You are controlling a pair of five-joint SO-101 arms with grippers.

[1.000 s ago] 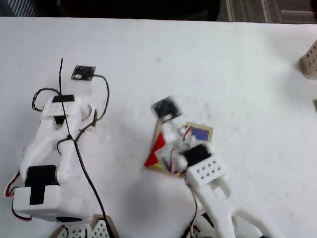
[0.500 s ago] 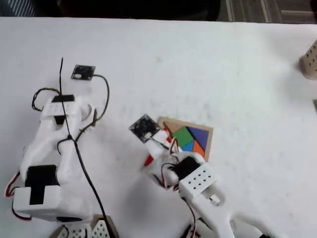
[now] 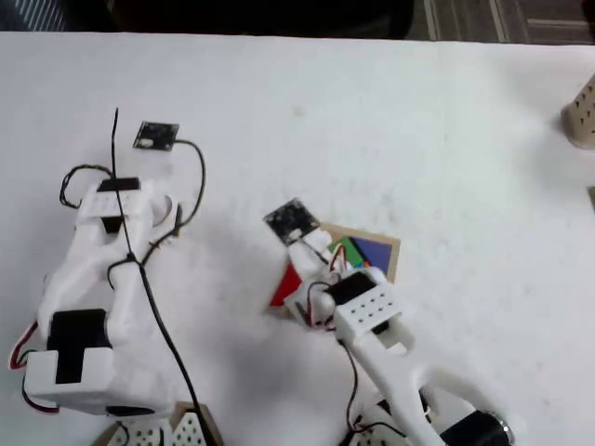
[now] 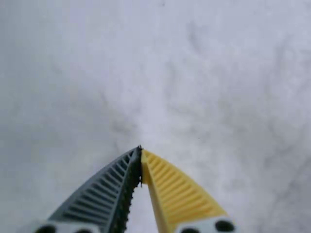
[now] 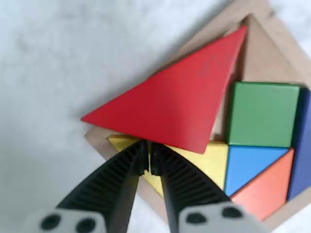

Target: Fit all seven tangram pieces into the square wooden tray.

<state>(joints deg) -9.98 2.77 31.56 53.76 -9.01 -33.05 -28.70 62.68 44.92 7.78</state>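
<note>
— From above, where's the tray?
— The wooden tray [image 3: 394, 257] sits on the white table [image 3: 418, 121], toward the near edge, with the right arm [image 3: 372, 316] over its near-left part. A green piece [image 3: 348, 249] and a dark blue piece [image 3: 376, 251] show inside. The red triangle [image 3: 286, 284] pokes out past the tray's left edge onto the table.
— And the other arm?
— The left arm [image 3: 93, 269] is folded at the left side, well apart from the tray. A small dark board [image 3: 155, 137] on a wire lies just beyond it.
— Left wrist camera?
— The left gripper [image 4: 140, 151] hangs over bare table, its grey and yellow fingers pressed together at the tips, pinching nothing.
— Right wrist camera?
— The right gripper [image 5: 148, 158] is pressed together too, with its tips right at a short edge of the red triangle, above the yellow triangle [image 5: 211, 162]. The red one lies askew across the tray's corner, overlapping the yellow piece and the rim, with one point out over the table. A plain wood-coloured triangle lies between it and the far rim. The green piece, a light blue triangle [image 5: 252, 162] and an orange triangle [image 5: 265, 190] lie flat, touching one another — the dark blue piece borders them.
</note>
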